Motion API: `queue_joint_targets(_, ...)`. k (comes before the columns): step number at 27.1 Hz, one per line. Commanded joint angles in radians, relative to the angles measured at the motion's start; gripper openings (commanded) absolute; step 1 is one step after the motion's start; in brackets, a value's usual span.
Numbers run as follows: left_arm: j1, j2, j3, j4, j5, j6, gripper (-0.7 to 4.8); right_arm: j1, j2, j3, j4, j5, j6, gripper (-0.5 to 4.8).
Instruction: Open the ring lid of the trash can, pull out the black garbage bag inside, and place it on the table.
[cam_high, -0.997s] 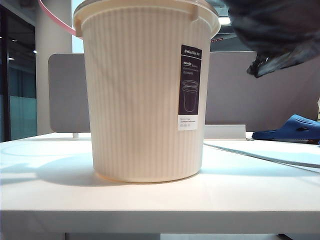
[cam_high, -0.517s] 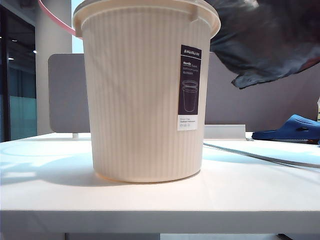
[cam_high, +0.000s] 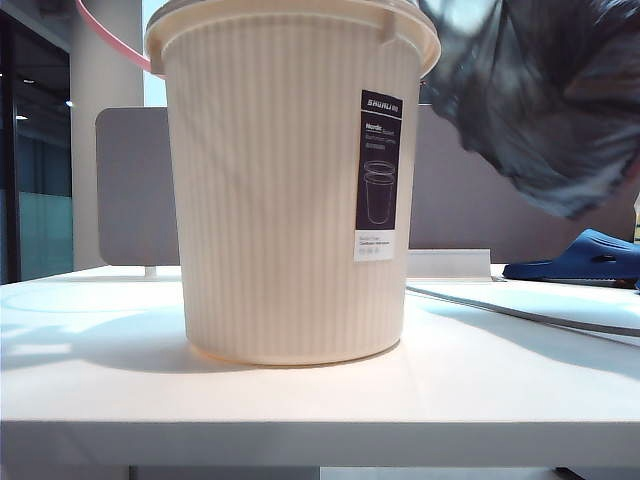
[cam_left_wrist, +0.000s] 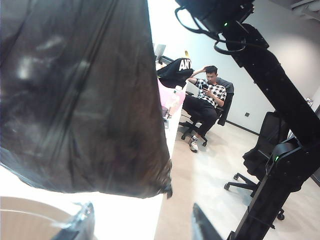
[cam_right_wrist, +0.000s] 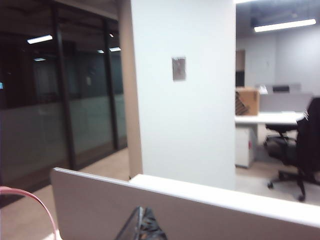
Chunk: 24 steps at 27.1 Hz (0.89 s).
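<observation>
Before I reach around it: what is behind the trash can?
Behind the trash can, a grey partition panel shows at both sides, with a white pillar beyond. The can hides the panel's middle and the table directly behind it.

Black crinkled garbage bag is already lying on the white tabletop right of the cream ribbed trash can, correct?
Not quite. The black crinkled garbage bag hangs in the air right of the cream ribbed trash can, clear of the white tabletop, as the exterior view shows.
</observation>
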Motion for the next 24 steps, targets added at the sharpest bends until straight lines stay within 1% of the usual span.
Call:
queue_joint_targets(1,-0.001,-0.004,0.0,0.002,-0.006,0.008,2.47,0.001,-0.007,-0.011,-0.024,0.027,-0.045,-0.01)
queue_joint_targets(8,-0.001,-0.004,0.0,-0.002,-0.006,0.008,2.47,0.017,-0.007,-0.013,-0.112,0.051,-0.137,-0.01)
queue_joint_targets(19,-0.001,-0.004,0.0,-0.002,-0.007,0.008,2.47,0.021,-0.008,-0.088,-0.141,0.05,-0.165,-0.01)
queue_joint_targets(24,-0.001,-0.004,0.0,-0.002,-0.007,0.008,2.47,0.051,-0.01,-0.148,-0.16,0.047,-0.203,-0.01)
